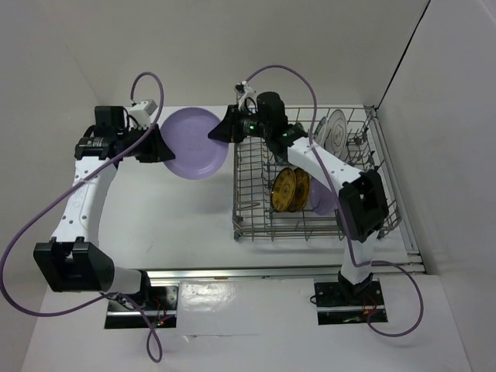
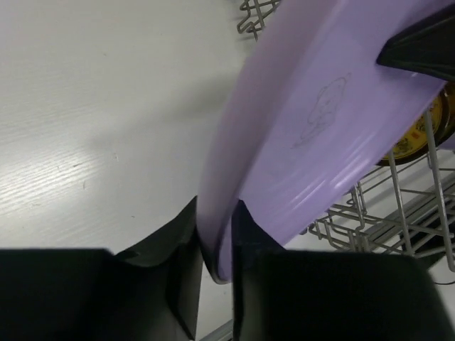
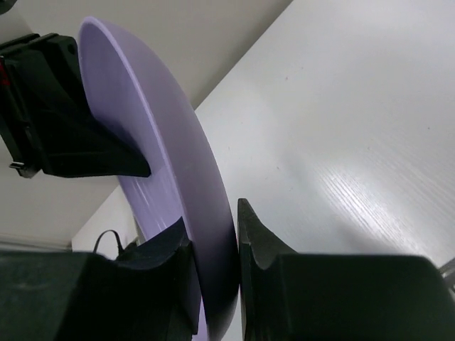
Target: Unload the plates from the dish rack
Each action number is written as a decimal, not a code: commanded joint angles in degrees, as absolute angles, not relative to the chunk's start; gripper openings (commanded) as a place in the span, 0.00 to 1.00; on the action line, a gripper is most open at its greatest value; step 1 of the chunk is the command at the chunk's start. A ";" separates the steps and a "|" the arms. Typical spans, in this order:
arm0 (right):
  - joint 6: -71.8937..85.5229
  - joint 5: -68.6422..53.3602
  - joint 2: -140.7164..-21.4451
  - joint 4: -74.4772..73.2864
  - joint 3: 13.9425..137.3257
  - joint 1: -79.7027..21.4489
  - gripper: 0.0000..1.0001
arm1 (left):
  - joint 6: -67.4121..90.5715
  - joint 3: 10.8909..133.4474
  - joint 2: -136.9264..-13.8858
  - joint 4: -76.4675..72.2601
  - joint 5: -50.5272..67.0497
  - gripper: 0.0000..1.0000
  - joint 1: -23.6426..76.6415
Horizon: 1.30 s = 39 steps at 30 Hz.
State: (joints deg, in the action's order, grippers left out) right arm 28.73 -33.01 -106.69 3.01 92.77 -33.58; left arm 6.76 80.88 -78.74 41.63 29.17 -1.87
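One lavender plate [image 1: 194, 143] is already out of the rack [image 1: 246, 231]. It is held near the far edge, with the left gripper [image 1: 159, 146] and right gripper [image 1: 219, 132] both clenched on its rim. The yellow plates [image 1: 288, 190], a white plate [image 1: 335, 129] and a second lavender plate [image 1: 325, 200] are left in the rack by the right edge.

The dish rack [image 1: 256, 203] fills the right side of the table [image 1: 178, 225]. The right arm [image 1: 318, 159] lies across its top, so the way down to the yellow plates [image 1: 288, 190] is tight. Near the far edge, a lavender plate [image 1: 194, 143] pinched between the left gripper [image 1: 161, 146] and the right gripper [image 1: 214, 133] blocks the middle. The near left part is open. A wall [image 1: 310, 46] stands right behind the far edge.
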 commanded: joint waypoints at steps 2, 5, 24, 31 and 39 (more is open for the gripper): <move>30.32 -37.71 -111.16 6.78 100.35 -36.64 0.00 | 5.63 82.62 -79.28 38.75 36.20 0.04 -3.42; 29.71 -35.34 -113.73 2.21 104.66 -37.18 0.00 | 5.63 83.75 -79.28 40.95 35.68 0.00 -5.18; 17.58 8.23 -98.38 -29.31 115.23 -34.64 0.76 | 9.23 86.92 -89.54 47.10 37.88 0.00 -17.31; 18.72 11.95 -89.32 -48.59 105.67 -22.86 0.80 | 9.06 86.92 -104.93 44.57 35.77 0.00 -16.08; 18.72 8.88 -77.52 -50.08 91.24 -14.78 0.81 | 8.53 93.77 -119.25 46.04 38.94 0.00 -14.85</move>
State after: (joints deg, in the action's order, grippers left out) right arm 18.83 9.47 -80.12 -46.46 93.08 -16.93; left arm 9.10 89.54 -116.55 45.52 35.16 -14.70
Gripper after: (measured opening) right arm 0.808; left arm 0.221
